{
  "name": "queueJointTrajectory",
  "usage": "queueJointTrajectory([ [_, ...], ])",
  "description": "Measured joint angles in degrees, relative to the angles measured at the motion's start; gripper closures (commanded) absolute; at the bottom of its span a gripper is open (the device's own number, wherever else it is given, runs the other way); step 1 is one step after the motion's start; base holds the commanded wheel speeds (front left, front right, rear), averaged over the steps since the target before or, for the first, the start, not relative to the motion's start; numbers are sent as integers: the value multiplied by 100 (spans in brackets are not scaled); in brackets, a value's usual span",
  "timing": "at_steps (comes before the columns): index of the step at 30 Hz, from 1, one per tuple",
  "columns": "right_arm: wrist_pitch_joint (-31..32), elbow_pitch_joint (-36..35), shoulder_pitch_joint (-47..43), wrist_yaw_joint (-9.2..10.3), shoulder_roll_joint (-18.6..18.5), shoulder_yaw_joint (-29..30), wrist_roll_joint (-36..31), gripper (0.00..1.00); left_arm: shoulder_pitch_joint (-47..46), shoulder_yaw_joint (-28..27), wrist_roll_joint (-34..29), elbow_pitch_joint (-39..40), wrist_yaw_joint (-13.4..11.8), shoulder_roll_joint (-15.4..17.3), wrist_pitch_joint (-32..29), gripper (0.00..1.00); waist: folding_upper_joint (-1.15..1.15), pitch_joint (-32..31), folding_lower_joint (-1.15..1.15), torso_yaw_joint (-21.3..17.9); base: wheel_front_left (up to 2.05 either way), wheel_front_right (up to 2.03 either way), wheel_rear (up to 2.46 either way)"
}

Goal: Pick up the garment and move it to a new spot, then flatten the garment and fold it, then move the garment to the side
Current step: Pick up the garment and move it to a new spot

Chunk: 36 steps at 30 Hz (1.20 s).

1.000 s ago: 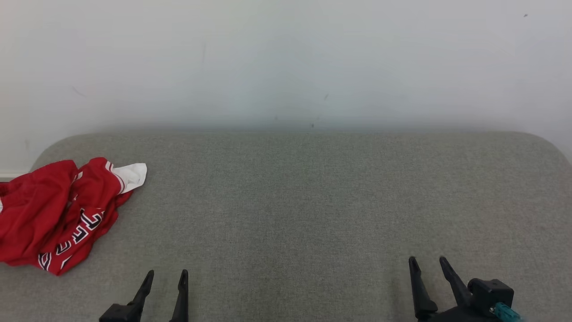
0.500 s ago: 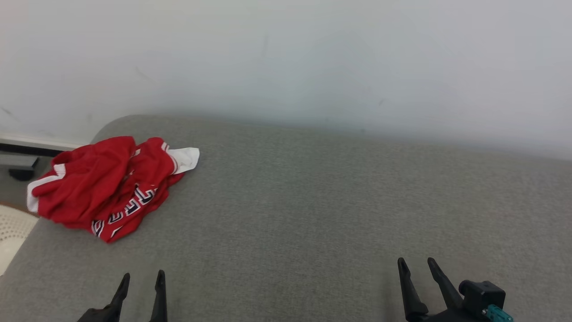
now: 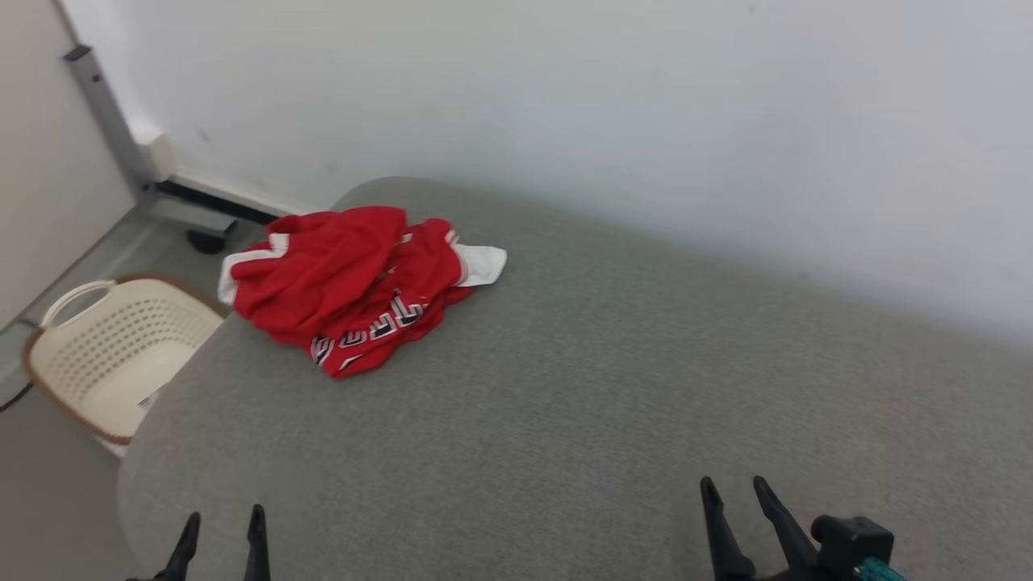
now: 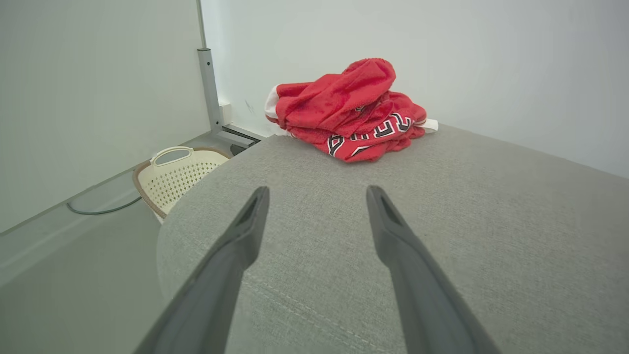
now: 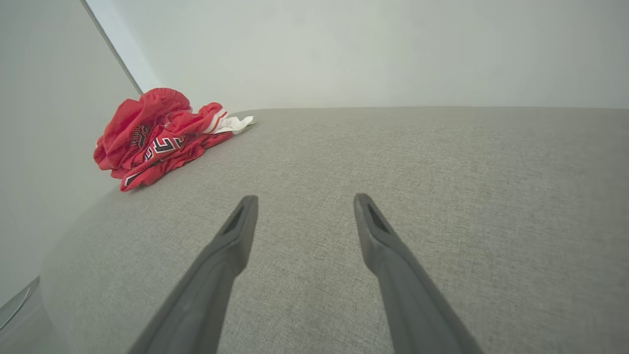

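Observation:
A crumpled red garment [image 3: 355,286] with white trim and dark lettering lies in a heap near the far left corner of the grey padded surface [image 3: 613,403]. The left wrist view has the garment [image 4: 351,110] straight ahead, well beyond the fingertips; in the right wrist view the garment [image 5: 157,135] sits far off to the upper left. My left gripper [image 3: 224,523] is open at the near left edge, nothing between its fingers. My right gripper [image 3: 733,486] is open at the near right, also holding nothing. Both are well short of the garment.
A cream perforated laundry basket [image 3: 113,347] stands on the floor just left of the surface's rounded left end, also the basket [image 4: 177,172] in the left wrist view. A white wall backs the surface, with a grey post [image 3: 109,121] at the left corner.
The camera has swung left: the garment now sits nearer the picture's middle, and the basket, floor and corner post have come into view. Both grippers stay open and low.

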<state>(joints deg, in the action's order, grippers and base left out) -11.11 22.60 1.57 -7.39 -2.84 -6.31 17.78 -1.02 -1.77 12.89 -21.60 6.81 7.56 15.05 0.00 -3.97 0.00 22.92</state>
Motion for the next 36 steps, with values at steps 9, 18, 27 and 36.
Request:
queueJointTrajectory([
  [9,33,181,429,0,5,-386,25,0,305,-449,119,344,-176,-43,0,0,0,148,0,547,0,0,0],
  [18,-23,399,660,0,3,-522,33,0,448,-704,133,531,-201,-172,0,0,0,310,0,671,0,0,0],
  [27,-84,456,659,0,3,-482,85,0,121,-573,179,235,-70,-153,-1,0,0,306,0,663,0,0,0],
  [36,163,85,524,0,0,-311,-224,0,-1692,137,388,-881,32,-41,-880,0,1,472,0,658,0,0,0],
])
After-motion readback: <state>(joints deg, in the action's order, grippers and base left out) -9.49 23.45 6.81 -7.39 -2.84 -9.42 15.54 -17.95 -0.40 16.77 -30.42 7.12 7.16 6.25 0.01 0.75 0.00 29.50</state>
